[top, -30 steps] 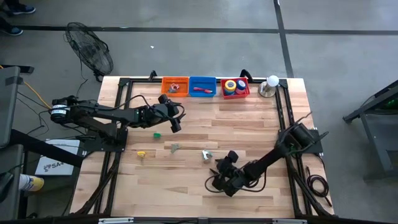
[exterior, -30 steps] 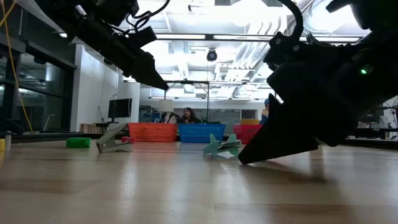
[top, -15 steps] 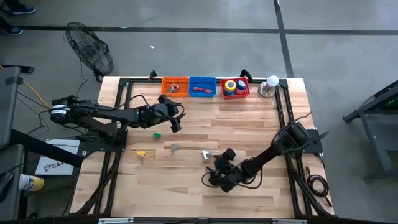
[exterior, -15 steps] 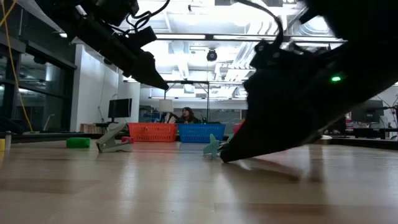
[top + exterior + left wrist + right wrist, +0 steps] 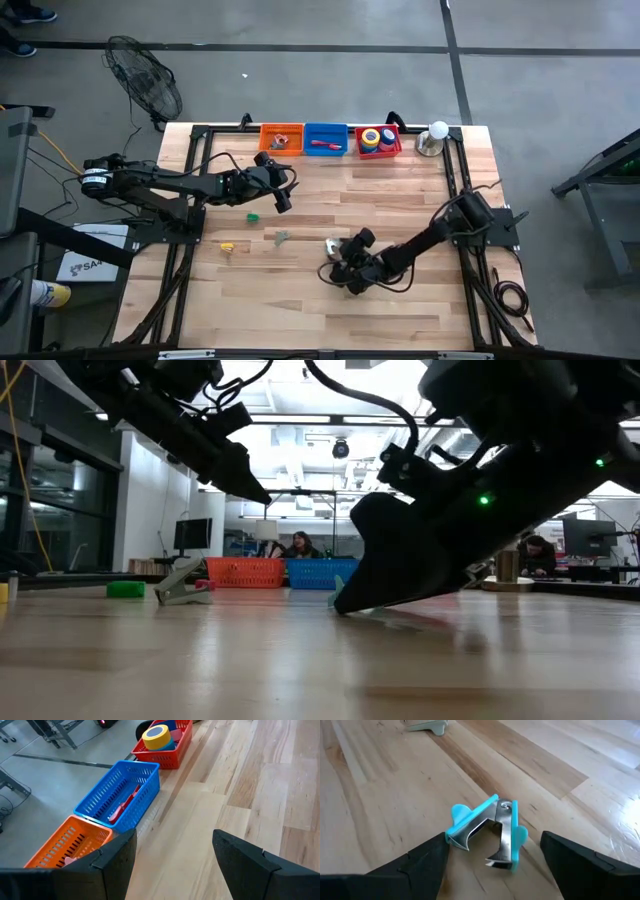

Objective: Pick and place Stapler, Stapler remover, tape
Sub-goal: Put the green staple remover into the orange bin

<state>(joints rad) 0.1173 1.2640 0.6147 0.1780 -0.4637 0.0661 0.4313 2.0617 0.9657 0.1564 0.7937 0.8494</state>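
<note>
Slid toward 10 o'clock across the desk (image 5: 400, 200) since a second ago, right gripper (image 5: 337, 268) now low over the teal staple remover (image 5: 487, 831) near desk centre, fingers spread wide, straddling it, holding nothing. Could nudge or spin the light, splayed remover on an off-centre close. Farther off at 11 o'clock, left gripper (image 5: 281, 197) open, empty.

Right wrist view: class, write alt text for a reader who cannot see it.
A light blue staple remover lies on the wooden table, directly ahead between the right end effector's open dark fingers. A pale green object lies farther off.
</note>
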